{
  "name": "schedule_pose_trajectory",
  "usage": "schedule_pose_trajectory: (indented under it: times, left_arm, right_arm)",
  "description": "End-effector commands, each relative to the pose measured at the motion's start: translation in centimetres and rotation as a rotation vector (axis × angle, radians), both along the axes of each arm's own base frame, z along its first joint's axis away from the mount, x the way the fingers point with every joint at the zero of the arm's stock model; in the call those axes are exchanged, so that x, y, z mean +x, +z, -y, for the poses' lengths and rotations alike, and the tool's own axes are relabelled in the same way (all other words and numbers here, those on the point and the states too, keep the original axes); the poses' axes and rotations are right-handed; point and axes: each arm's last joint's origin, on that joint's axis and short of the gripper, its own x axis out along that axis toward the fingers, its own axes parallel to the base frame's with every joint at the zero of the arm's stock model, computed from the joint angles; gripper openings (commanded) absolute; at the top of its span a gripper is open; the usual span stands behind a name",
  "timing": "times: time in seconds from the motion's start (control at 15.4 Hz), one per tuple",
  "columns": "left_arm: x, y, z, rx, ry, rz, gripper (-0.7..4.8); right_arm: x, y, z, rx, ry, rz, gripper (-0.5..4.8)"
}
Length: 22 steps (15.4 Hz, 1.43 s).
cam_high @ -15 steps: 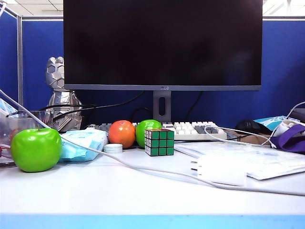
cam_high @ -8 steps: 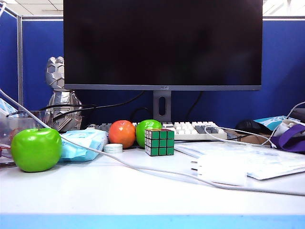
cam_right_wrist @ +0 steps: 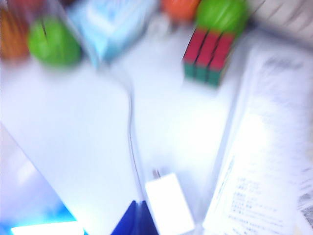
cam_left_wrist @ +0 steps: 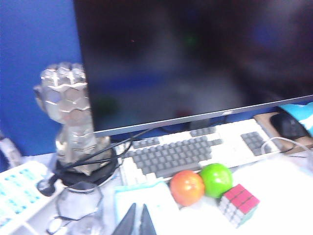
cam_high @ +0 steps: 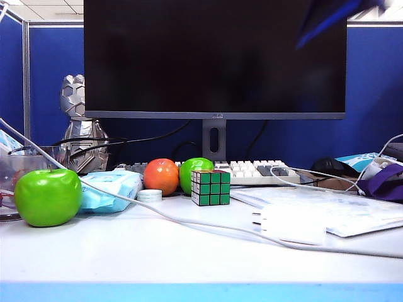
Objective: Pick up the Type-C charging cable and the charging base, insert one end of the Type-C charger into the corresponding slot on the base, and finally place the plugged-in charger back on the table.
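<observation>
The charging base (cam_high: pixel 291 224), a small white block with two prongs on its left face, lies on the table (cam_high: pixel 126 258) right of centre. The long white Type-C charging cable (cam_high: pixel 157 211) runs from the far left across the table and past the base; I cannot make out its plug. My right gripper (cam_high: pixel 302 41) is a blurred dark-blue shape high at the upper right. In the blurred right wrist view, the right gripper (cam_right_wrist: pixel 137 214) is shut and empty high above the base (cam_right_wrist: pixel 168 203) and the cable (cam_right_wrist: pixel 131 132). My left gripper (cam_left_wrist: pixel 138 220) is shut and empty above the tissue pack.
A green apple (cam_high: pixel 48 196), a light-blue tissue pack (cam_high: pixel 110 189), an orange (cam_high: pixel 162 176), a second green apple (cam_high: pixel 192 168) and a Rubik's cube (cam_high: pixel 210 187) stand along the left and middle. Behind are the monitor (cam_high: pixel 214 60), keyboard (cam_high: pixel 261 171) and silver fist statue (cam_high: pixel 79 126). Papers (cam_high: pixel 352 211) lie at right.
The right arm has swung into the exterior view at the upper right, blurred with motion. Nothing on the table has moved.
</observation>
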Motion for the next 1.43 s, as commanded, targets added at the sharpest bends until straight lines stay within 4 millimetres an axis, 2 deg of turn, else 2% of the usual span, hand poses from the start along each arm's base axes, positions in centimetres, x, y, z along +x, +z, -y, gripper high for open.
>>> schedule_pose_trajectory:
  times: [0.06,0.19,0.26,0.32,0.71,1.1,1.23,1.36,1.43]
  left_arm:
    - [-0.1,0.3,0.1,-0.024,-0.018,0.011,-0.05]
    - [-0.1,0.3,0.1,-0.032,-0.018,0.009,-0.05]
    - [-0.1,0.3,0.1,-0.042,-0.034,0.008,-0.05]
    - [-0.1,0.4,0.1,-0.048,-0.034,0.011,-0.05]
    - [-0.1,0.4,0.1,-0.048,-0.033,0.011,-0.05]
    - [-0.1,0.6,0.1,-0.071,-0.031,0.030,-0.05]
    - [-0.1,0.6,0.1,-0.071,-0.032,0.033,-0.06]
    - [-0.1,0.6,0.1,-0.071,-0.031,0.033,-0.05]
    - [-0.1,0.6,0.1,-0.071,-0.032,0.033,-0.05]
  right_arm:
    - [1.0,-2.9,-2.3,-0.233,0.105,-0.034,-0.04]
    - [1.9,-4.9,-3.0,-0.286,0.151,-0.124,0.47]
    - [2.7,-6.6,-3.4,-0.316,0.163,-0.193,2.76]
    - [3.5,-8.1,-3.7,-0.343,0.166,-0.242,3.95]
    - [5.9,-13.3,-4.9,-0.405,0.252,-0.355,3.95]
    - [6.6,-15.5,-5.1,-0.453,0.246,-0.397,3.93]
    - [6.7,-15.9,-5.2,-0.456,0.246,-0.404,3.77]
    - [6.9,-15.9,-5.2,-0.455,0.244,-0.392,1.56]
    - [7.1,-15.9,-5.3,-0.459,0.238,-0.365,0.16]
